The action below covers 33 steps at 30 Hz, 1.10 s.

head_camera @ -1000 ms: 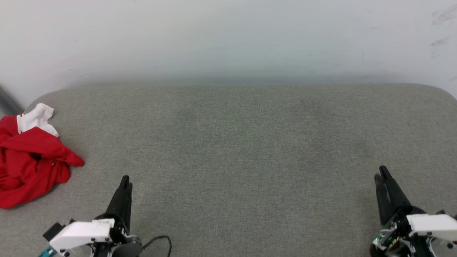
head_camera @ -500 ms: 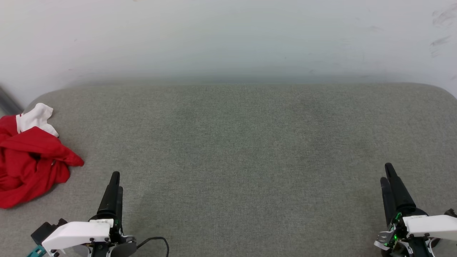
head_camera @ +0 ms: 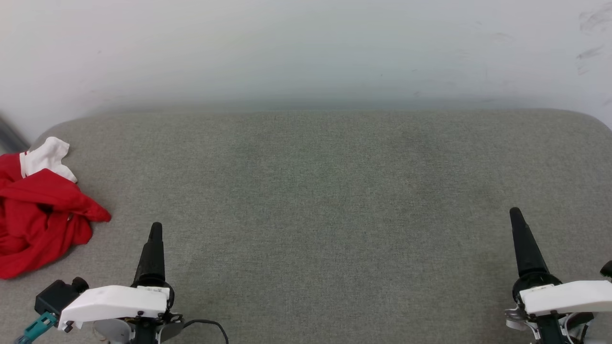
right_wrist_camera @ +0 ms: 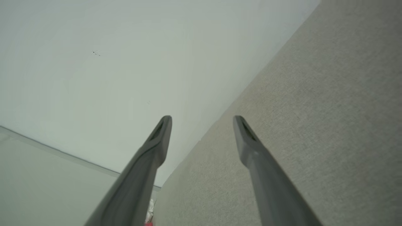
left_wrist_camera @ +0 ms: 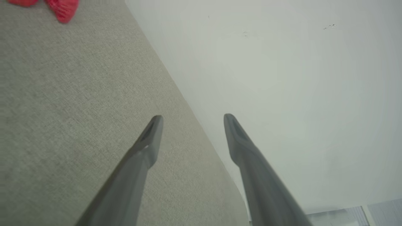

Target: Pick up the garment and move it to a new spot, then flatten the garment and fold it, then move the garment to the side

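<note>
A wide flat top covered in grey woven cloth is seen, and its far corners are rounded. A plain white wall is set close behind it, and a few small dark smudges are seen on the wall at the upper right. Everything is lit softly and evenly, with only a faint shadow where cloth and wall meet.

Grey fabric surface, crumpled garment far left

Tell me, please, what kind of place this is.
Probably an indoor test setup: a grey fabric-covered surface against a bare white wall, with one crumpled red garment at its left edge.
</note>
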Tool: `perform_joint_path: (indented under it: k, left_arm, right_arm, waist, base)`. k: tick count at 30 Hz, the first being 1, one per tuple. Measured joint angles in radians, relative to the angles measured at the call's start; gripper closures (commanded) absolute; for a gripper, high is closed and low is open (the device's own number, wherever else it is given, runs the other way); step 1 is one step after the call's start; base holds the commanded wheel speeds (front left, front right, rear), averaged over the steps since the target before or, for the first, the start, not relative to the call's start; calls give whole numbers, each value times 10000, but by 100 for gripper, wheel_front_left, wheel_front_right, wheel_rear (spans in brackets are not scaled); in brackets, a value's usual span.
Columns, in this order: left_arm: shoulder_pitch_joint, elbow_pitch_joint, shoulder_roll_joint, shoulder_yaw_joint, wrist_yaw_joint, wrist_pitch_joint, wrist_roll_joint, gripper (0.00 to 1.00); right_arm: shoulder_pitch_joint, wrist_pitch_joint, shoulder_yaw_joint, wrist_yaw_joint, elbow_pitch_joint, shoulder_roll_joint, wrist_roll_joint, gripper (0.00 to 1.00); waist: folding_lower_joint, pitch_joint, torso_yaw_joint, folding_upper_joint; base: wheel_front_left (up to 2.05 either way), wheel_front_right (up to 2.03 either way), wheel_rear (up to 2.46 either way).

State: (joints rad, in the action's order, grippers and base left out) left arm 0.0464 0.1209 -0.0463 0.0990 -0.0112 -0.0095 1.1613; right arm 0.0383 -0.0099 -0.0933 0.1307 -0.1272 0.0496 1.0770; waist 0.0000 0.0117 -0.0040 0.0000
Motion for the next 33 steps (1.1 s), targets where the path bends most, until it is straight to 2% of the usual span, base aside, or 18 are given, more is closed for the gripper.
perform_joint_path:
  k: [15,33]
  left_arm:
    - [-308,-339,-21,-635,594,-568,-3350,0]
    - [-572,-451,-244,-1315,1277,-1124,-5785,0]
  right_arm:
    - [-244,-566,372,0,224,0,-3110,0]
    - [-432,-1127,447,0,617,2,-5482,0]
  waist:
    - [0,21,-10,0]
    - [0,46,-9,0]
  base:
    - [0,0,0]
    - [0,0,0]
